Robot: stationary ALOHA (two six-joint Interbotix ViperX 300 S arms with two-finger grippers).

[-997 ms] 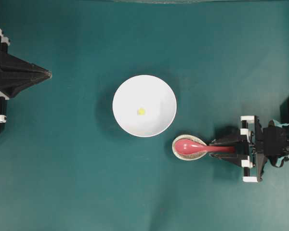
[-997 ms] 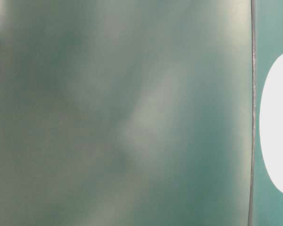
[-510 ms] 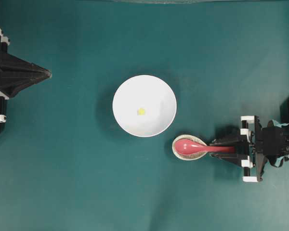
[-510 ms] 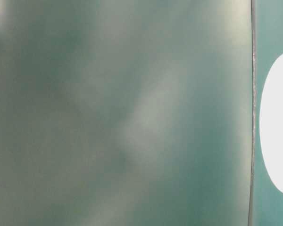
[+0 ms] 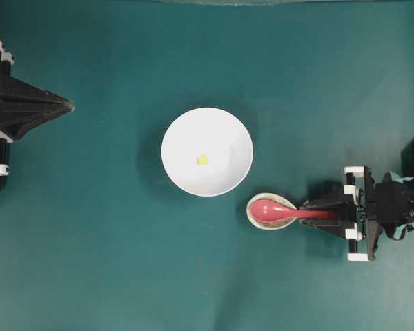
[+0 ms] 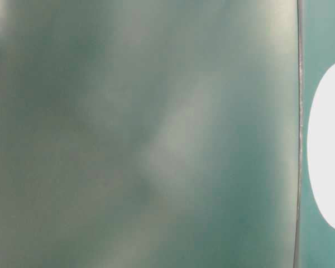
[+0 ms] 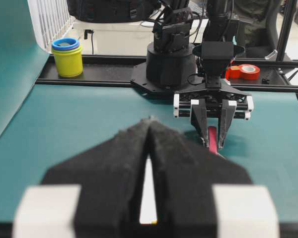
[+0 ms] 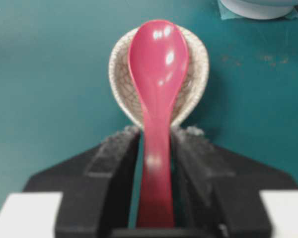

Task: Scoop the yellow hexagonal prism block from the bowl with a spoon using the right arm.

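Observation:
The yellow hexagonal prism block (image 5: 203,159) lies near the middle of the white bowl (image 5: 224,134). The pinkish-red spoon (image 5: 274,209) rests with its scoop in a small speckled dish (image 5: 252,205) to the bowl's lower right, its handle pointing right. My right gripper (image 5: 308,213) straddles that handle. In the right wrist view the spoon (image 8: 158,64) runs between the fingers (image 8: 116,148), with a thin strip of mat still showing on the left of the handle, so the jaws are narrowly open. My left gripper (image 5: 69,105) is shut at the far left, holding nothing.
A stack of yellow and blue cups (image 7: 68,57) and a red tape roll (image 7: 243,72) sit beyond the mat's far edge. The table-level view is mostly a blurred teal surface, with part of the bowl (image 6: 329,145) at its right.
My right gripper's fingers have drawn closer together around the spoon handle. Spoon, dish, bowl, block and left arm have not moved.

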